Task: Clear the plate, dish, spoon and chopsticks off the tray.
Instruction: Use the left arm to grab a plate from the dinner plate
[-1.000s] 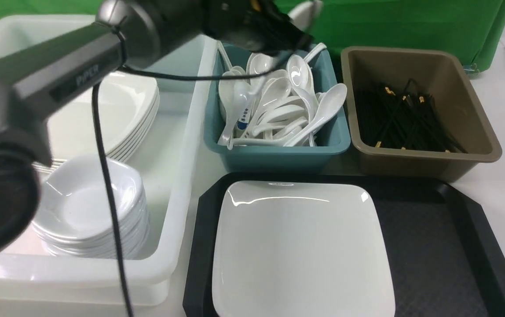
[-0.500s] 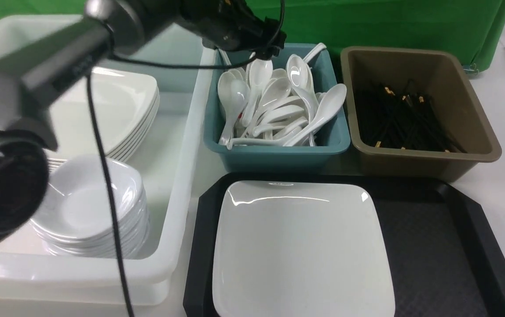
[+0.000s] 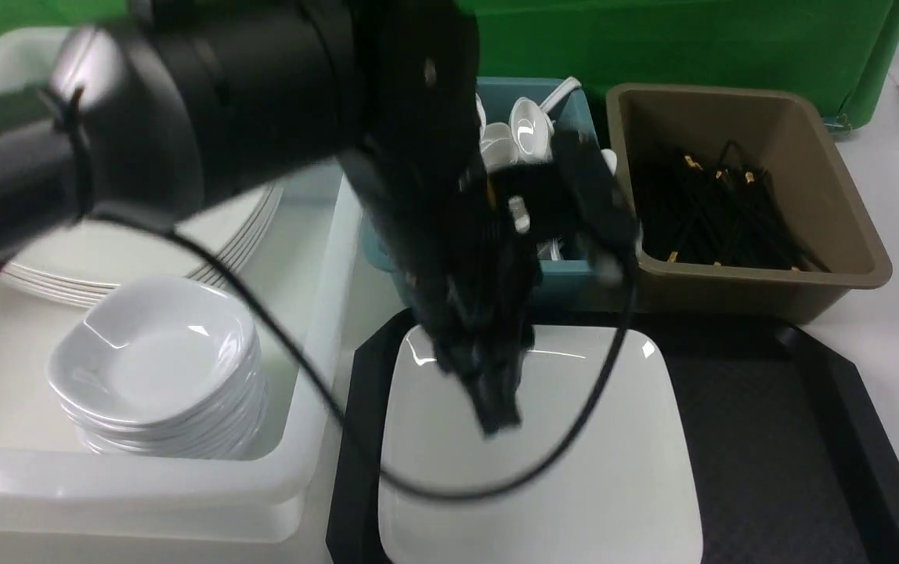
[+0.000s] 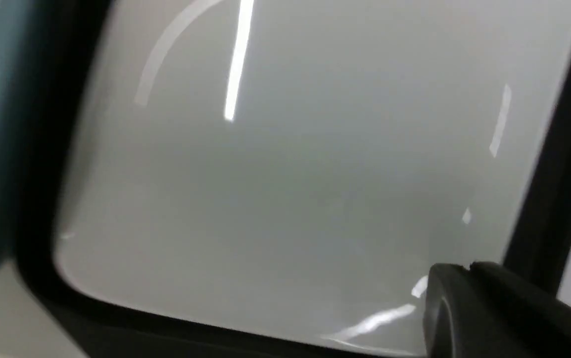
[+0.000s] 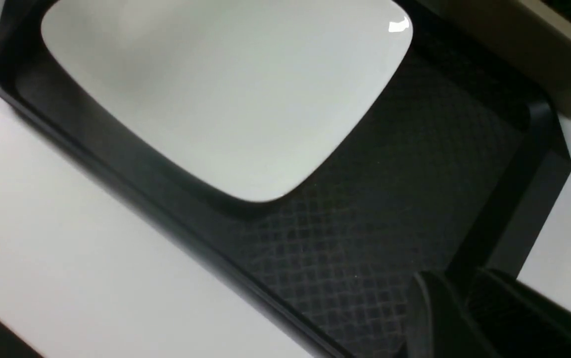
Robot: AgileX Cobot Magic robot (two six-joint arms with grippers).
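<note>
A: What's fuzzy in front view?
B: The left arm [image 3: 261, 117] & left gripper [image 3: 496, 399], both smeared. Arm hides most of the teal bin [image 3: 567, 270]. Left wrist view's blurry too.
A: Anything cut off?
B: Yep. The plate [image 3: 614, 470] & tray [image 3: 770, 439], near side, at bottom edge. In rt wrist view the right gripper [image 5: 462, 293] shows just tips, can't tell if they're apart.

The tray's [image 3: 770, 439] right half is bare mat, open from above. The plate [image 3: 575, 501] fills the left half, close to the rim at left. The left arm [image 3: 418, 196] hangs over the plate's far part, and its cable [image 3: 575, 446] loops across the middle. A teal bin [image 3: 567, 272] and a brown bin [image 3: 763, 286] wall the tray's far edge. A white tub [image 3: 316, 329] stands just beside its left.
</note>
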